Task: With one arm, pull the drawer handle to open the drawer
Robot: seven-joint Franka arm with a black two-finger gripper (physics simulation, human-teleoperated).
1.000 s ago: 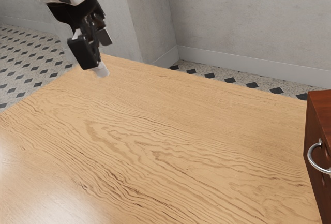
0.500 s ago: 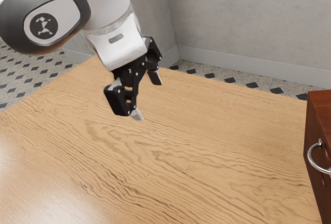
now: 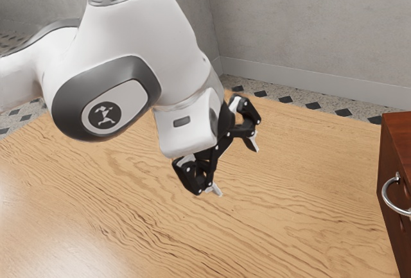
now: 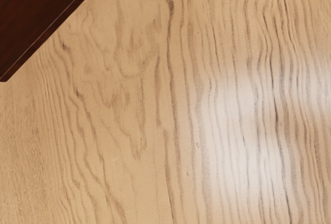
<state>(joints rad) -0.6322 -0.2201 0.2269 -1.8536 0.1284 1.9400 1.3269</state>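
Where I worked, the table (image 3: 96, 226): a pale wood-grain top spanned most of the exterior view. The wrist view showed the same grain under my hand, with a bright sheen across it.
Arm (image 3: 128, 66): the white and grey body came in from the exterior view's left and stood over the middle of the table. Its hand pointed down and toward the exterior view's right.
Drawer cabinet (image 3: 395, 182): dark red-brown wood, it stood on the table at the exterior view's right edge and was cut off by the frame. One corner of it (image 4: 36, 12) showed in the wrist view.
Gripper (image 3: 236, 169): black, it hung well above the table top, well apart from the cabinet. Its fingers were spread wide with nothing between them.
Drawer handle (image 3: 390, 196): a curved silver bar on the cabinet's front, on the side facing the arm, with the gripper well apart from it.
Fingertips (image 3: 217, 192): pale pads, with both well above the wood.
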